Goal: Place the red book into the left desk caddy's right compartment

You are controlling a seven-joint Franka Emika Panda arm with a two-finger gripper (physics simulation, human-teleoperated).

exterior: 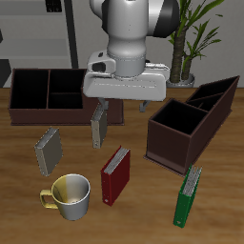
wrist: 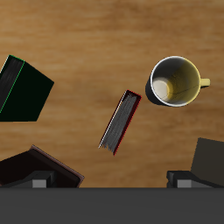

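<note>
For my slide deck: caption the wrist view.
Gripper's downward look at the red book standing on the table beside the mug.

Even, moderately bright synthetic lighting from above in both views. In the exterior view, no cast shadows show beside the red book (exterior: 115, 174), the mug (exterior: 70, 195) or the green book (exterior: 188, 195) on the bench (exterior: 138, 214). No glare. Edges appear slightly soft from low resolution. In the wrist view the caddy interior (wrist: 31, 166) is deeply shaded.
</note>
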